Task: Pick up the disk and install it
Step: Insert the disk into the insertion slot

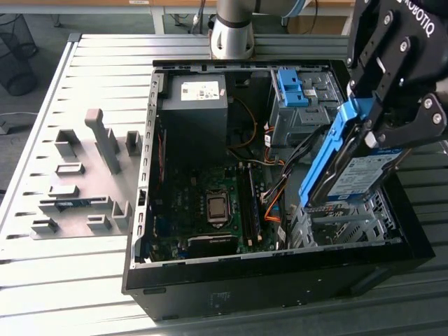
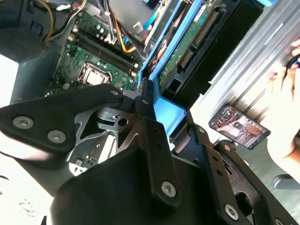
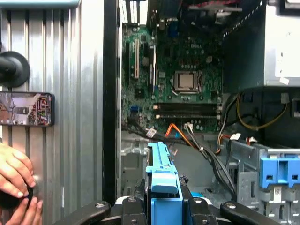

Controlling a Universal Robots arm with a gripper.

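The pincer (image 1: 381, 129) is matt black with silver screw heads (white lettering too), the arm (image 1: 231, 31) silver-grey.

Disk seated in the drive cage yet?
No, in the exterior view the claw holds the disk tilted over the drive cage.

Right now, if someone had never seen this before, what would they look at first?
The gripper stands out first, shut on the disk with its blue frame, held tilted over the open computer case at the exterior view's right. Inside the case lies the green motherboard, with a bare blue bracket in the far corner. In the first wrist view a person's hand shows near a phone outside the case.
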